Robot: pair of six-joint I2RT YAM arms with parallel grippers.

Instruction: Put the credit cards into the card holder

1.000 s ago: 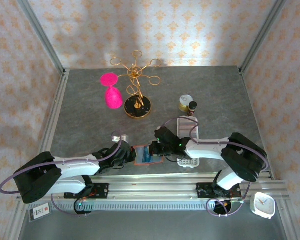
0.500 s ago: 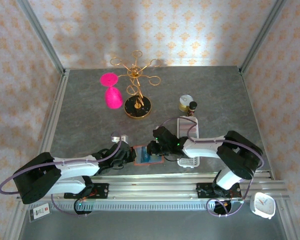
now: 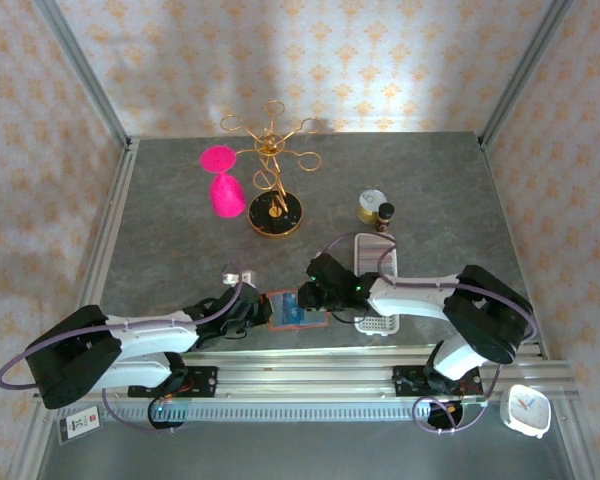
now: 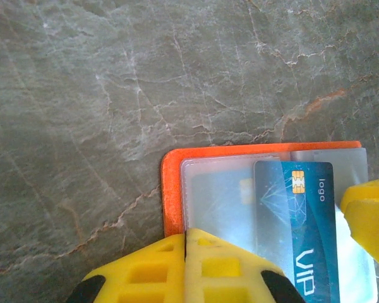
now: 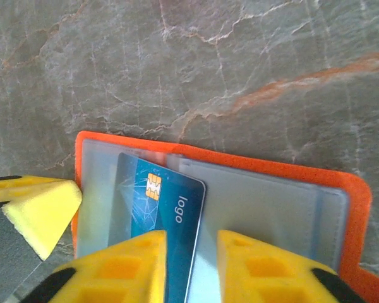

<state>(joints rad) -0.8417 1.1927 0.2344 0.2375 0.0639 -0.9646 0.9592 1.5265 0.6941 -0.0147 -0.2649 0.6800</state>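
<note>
The orange card holder [image 3: 280, 311] lies open near the table's front edge, its grey-blue clear pockets facing up [image 5: 265, 202]. A teal-blue credit card [image 5: 158, 208] with a gold chip lies partly tucked into a pocket [image 4: 303, 214]. My right gripper [image 5: 191, 259] is open over the card's near end, and the card's long edge runs through the gap between its yellow fingers. My left gripper [image 4: 186, 243] is shut, its tips together on the holder's left rim [image 4: 172, 189]. In the top view the left gripper [image 3: 255, 312] and right gripper [image 3: 315, 300] flank the holder.
A long white slotted tray [image 3: 373, 290] lies just right of the right gripper. Behind it stand a small jar [image 3: 370, 205] and a dark bottle [image 3: 385, 213]. Farther back left are a gold wire stand [image 3: 274, 200] and pink items [image 3: 223, 185]. The metal rail runs along the front.
The right gripper's jaws have parted from shut and let go of the blue card, which stays in the holder. The left gripper has not moved.
</note>
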